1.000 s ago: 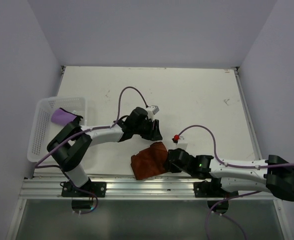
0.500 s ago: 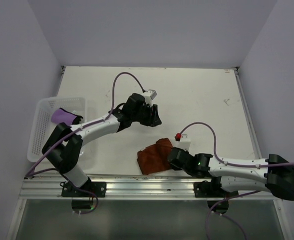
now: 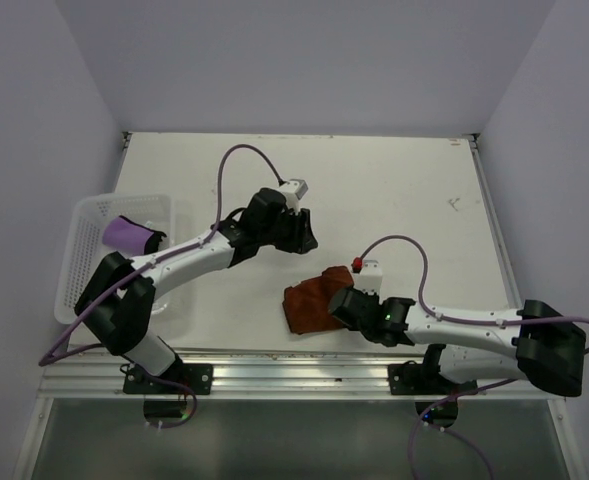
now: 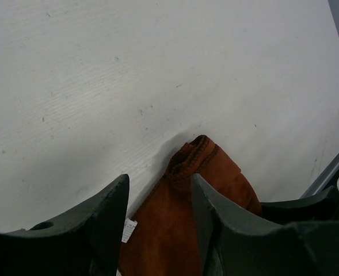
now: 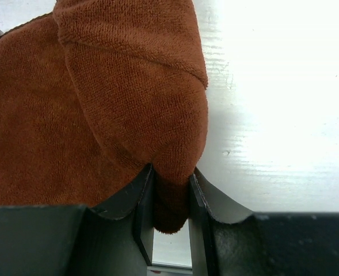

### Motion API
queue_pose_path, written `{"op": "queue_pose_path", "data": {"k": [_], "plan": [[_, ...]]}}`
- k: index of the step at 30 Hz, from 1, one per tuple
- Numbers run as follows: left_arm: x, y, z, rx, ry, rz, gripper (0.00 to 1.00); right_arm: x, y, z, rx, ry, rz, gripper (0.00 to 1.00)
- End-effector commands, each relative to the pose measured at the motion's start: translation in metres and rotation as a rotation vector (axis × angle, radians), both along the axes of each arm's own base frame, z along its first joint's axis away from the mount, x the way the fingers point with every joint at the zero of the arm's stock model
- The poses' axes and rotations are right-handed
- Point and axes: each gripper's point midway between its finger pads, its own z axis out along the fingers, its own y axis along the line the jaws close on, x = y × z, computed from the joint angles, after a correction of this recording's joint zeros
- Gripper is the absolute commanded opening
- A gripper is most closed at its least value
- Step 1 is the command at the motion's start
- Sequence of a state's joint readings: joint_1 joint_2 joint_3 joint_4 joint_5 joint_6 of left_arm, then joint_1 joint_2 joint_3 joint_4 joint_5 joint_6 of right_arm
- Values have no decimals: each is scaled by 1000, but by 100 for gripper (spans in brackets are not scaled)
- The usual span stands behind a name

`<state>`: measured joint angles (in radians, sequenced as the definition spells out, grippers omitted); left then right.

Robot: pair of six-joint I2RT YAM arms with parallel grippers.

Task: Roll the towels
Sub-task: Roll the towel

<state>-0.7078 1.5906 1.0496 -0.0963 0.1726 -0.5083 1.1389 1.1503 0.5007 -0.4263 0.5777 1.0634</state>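
Observation:
The rust orange towel [image 3: 309, 303] lies bunched near the table's front edge, a thick fold at its right side. My right gripper [image 3: 342, 304] is shut on that fold; in the right wrist view the towel [image 5: 100, 103] bulges out from between the gripper [image 5: 170, 172] jaws. My left gripper [image 3: 304, 240] hovers open behind the towel, apart from it. The left wrist view looks down past the gripper [image 4: 159, 179] onto the towel [image 4: 204, 190], with nothing between the fingers. The purple towel [image 3: 129, 235] with dark edging sits in the white basket [image 3: 82, 262].
The basket stands at the table's left edge beside the left arm. A metal rail [image 3: 274, 372] runs along the near edge just in front of the orange towel. Purple cables loop above both arms.
The right gripper has pulled the orange towel to the right and away from the front edge, bunching it. The left gripper has drawn back from the towel toward the table's middle.

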Motion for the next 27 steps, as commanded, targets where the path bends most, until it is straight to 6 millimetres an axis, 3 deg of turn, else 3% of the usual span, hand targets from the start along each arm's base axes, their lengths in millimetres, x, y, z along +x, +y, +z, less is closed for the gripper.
{"op": "queue_pose_path", "data": {"k": [1, 10, 15, 20, 27], "plan": [[4, 12, 16, 5, -64, 32, 51, 11, -5, 11, -82, -46, 13, 0], [12, 24, 7, 35, -53, 66, 51, 1, 6, 20, -107, -50, 162, 0], [14, 29, 9, 5, -39, 78, 51, -3, 10, 30, -225, -107, 208, 0], [16, 30, 10, 5, -32, 79, 52, -9, 18, 23, -341, -114, 254, 0], [11, 24, 15, -34, -14, 61, 52, -13, 25, 31, -503, -178, 281, 0]]}}
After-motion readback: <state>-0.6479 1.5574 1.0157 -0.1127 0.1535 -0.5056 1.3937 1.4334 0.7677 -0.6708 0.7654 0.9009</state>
